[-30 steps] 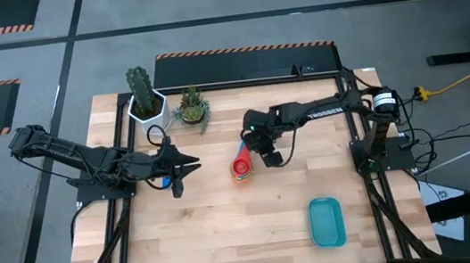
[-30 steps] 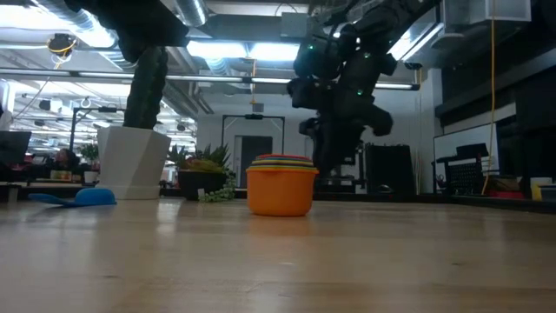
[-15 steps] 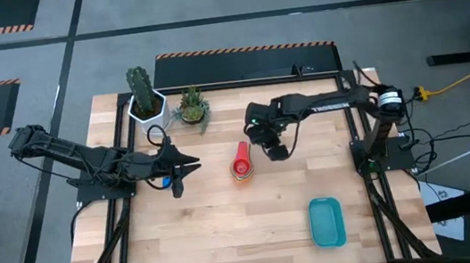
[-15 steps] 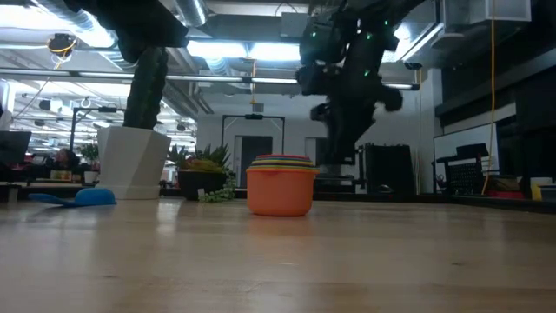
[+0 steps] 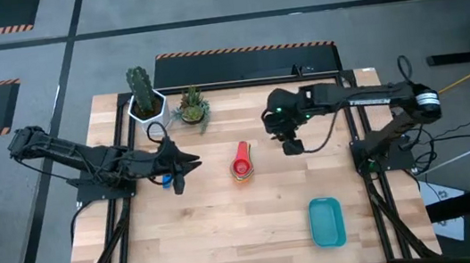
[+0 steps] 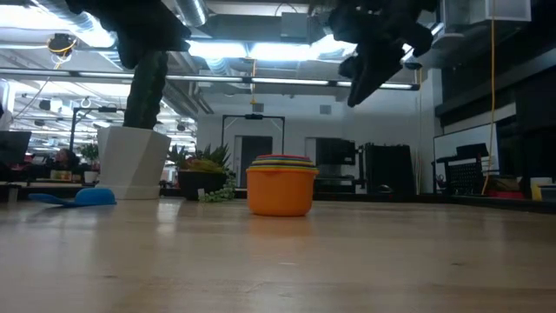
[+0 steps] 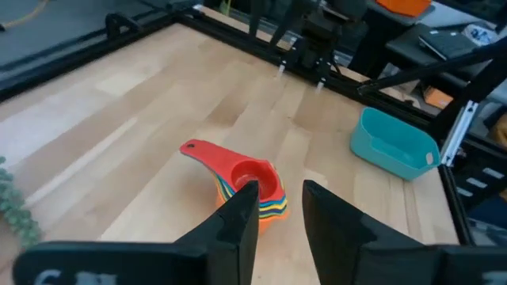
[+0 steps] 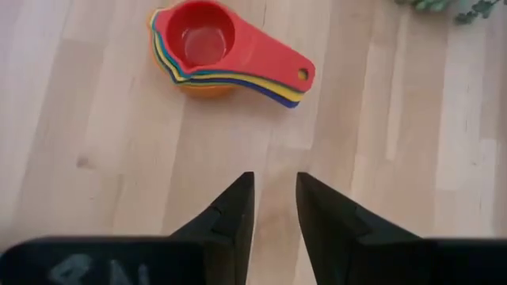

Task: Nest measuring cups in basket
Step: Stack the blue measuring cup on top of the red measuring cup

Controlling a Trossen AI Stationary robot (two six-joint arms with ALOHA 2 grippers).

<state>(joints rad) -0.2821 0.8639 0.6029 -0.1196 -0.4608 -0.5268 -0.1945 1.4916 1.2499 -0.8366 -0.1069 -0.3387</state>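
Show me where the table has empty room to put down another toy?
The biggest bare wood is the front left stretch, bordered by the teal basket and the cup stack. Another patch lies between stack and basket. It's crowded at the back left, by the white cactus pot and small plant.

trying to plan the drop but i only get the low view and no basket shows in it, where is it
observer: the basket sits on the right arm's side, near the table edge opposite the white plant pot, well apart from the cup stack
operator: i just see orange with colored rims, which cup is on top
observer: the red cup, its handle pointing toward the pot's edge of the table
operator: is the right claw carrying anything
observer: no, the right claw is empty, fingers slightly apart, raised beside the stack
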